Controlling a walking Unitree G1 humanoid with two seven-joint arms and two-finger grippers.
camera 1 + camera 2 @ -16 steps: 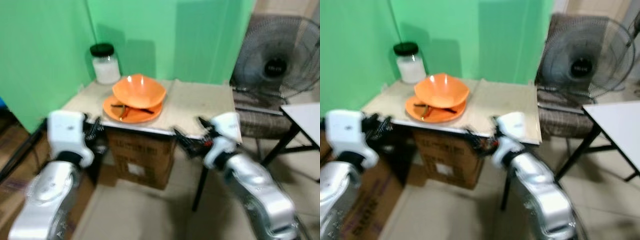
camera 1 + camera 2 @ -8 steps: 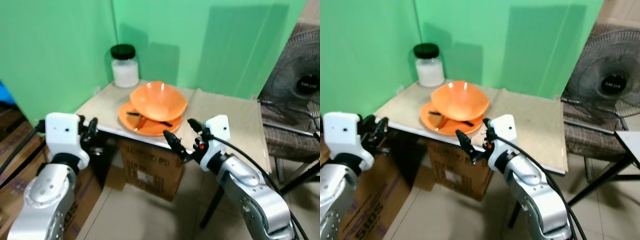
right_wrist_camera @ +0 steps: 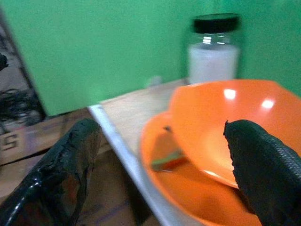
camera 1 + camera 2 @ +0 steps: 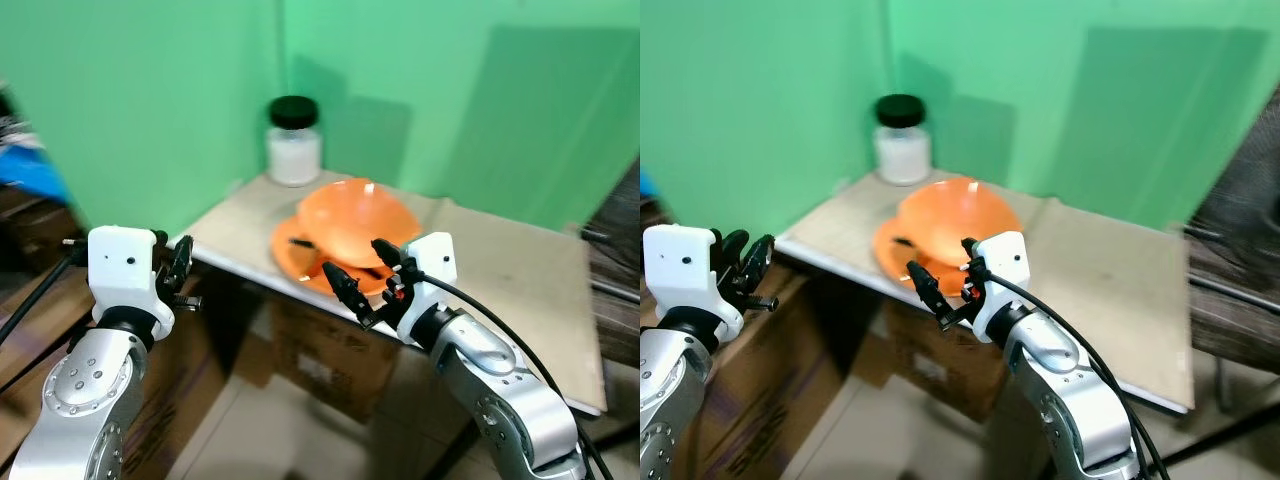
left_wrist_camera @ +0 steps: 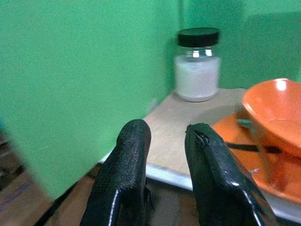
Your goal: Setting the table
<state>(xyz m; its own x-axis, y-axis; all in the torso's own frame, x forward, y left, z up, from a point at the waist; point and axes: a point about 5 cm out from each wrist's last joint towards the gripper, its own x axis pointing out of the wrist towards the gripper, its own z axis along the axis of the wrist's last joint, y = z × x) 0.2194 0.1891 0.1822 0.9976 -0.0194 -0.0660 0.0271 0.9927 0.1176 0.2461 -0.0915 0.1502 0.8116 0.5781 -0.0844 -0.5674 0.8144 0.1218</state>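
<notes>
The right gripper (image 4: 362, 283) is up at the near edge of the table (image 4: 520, 290), fingers spread wide and holding nothing, aimed toward the dishes. There is the target: an orange bowl (image 4: 358, 222) sitting tilted on an orange plate (image 4: 295, 243), with what looks like cutlery (image 5: 249, 147) lying on the plate, tucked under the bowl's rim. Behind them, by the green wall, stands a jar (image 4: 294, 142) with a black lid, well apart from the stack.

From the right wrist view the bowl sits off to the right, partly behind the right finger, with the table edge running diagonally between the two black fingers (image 3: 66, 165). This looks like the approach step, the reach for the first dish, nothing lifted yet.

The left gripper (image 4: 180, 272) hangs off the table's left corner, near it but touching nothing, its fingers (image 5: 127, 169) only a narrow gap apart and empty.

Next move, by my reading: ease the right gripper forward and up over the table edge, take the bowl by its near rim, and close gently, since it sits tilted on the cutlery and could slide or tip. The plate follows after.
</notes>
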